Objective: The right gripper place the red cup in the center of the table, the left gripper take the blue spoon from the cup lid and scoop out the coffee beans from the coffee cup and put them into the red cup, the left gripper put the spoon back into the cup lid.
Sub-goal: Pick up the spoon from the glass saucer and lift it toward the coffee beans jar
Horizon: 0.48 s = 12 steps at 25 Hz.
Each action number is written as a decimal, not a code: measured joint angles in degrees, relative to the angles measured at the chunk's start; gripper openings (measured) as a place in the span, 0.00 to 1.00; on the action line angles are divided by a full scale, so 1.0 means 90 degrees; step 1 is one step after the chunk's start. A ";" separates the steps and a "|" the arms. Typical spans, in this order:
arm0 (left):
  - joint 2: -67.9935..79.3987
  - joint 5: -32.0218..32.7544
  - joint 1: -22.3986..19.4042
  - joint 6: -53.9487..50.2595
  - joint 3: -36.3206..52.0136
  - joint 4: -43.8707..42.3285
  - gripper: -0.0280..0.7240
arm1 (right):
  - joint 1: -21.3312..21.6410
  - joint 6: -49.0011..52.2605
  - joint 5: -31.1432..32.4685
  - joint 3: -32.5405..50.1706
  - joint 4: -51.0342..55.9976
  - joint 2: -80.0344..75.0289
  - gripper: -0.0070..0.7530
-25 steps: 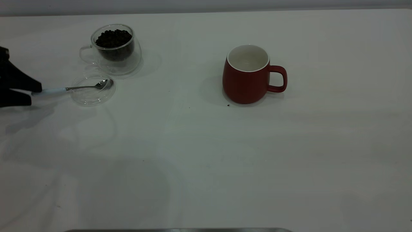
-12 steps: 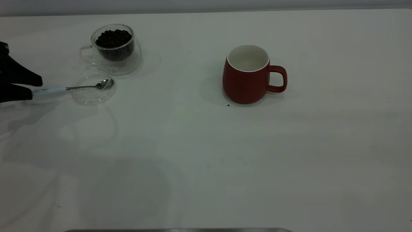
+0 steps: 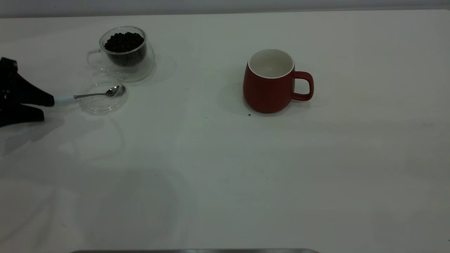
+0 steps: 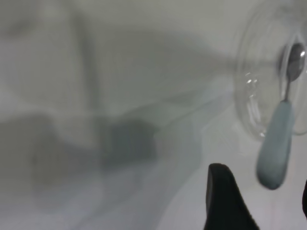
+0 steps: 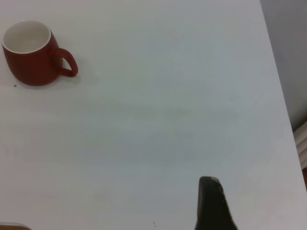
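Note:
The red cup stands upright near the middle of the table, handle to the right; it also shows far off as the red cup. At the far left, the coffee cup holds coffee beans. In front of it lies the cup lid with the blue spoon resting in it, handle pointing left. My left gripper is open, its fingers either side of the handle's end without touching the blue spoon. One finger of my right gripper shows, fingers, over bare table.
A tiny dark speck lies by the red cup's base. The table's right edge runs close to my right gripper. A grey strip lines the near edge.
My left gripper has moved right along the table, and its fingers now reach past the end of the spoon handle. The cups have not moved; the lid and spoon have shifted slightly right.

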<state>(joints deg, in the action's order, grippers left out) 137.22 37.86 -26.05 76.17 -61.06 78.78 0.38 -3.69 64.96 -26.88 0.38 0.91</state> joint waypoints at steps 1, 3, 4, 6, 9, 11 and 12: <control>0.0000 0.0000 0.0000 0.0008 0.0000 0.0022 0.63 | 0.0000 0.0000 0.0000 0.0000 0.0000 0.0000 0.66; 0.0000 0.0024 0.0000 0.0078 0.0000 0.0178 0.63 | 0.0000 0.0000 0.0000 0.0000 0.0000 0.0000 0.66; 0.0000 0.0046 0.0000 0.0142 -0.0005 0.0283 0.63 | 0.0000 0.0000 0.0000 0.0000 0.0000 0.0000 0.66; 0.0000 0.0112 0.0000 0.0276 -0.0005 0.0486 0.63 | 0.0000 0.0000 0.0000 0.0000 0.0000 0.0000 0.66; 0.0000 0.0279 0.0000 0.0413 -0.0005 0.0745 0.61 | 0.0000 0.0000 0.0000 0.0000 0.0000 0.0000 0.66; 0.0000 0.0330 0.0000 0.0442 -0.0005 0.0805 0.60 | 0.0000 0.0000 0.0000 0.0000 0.0000 0.0000 0.66; 0.0000 0.0336 0.0000 0.0442 -0.0005 0.0806 0.59 | 0.0000 0.0000 0.0000 0.0000 0.0000 0.0000 0.66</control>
<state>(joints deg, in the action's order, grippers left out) 137.22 40.88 -26.05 80.15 -61.11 86.03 0.38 -3.69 64.96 -26.88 0.38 0.91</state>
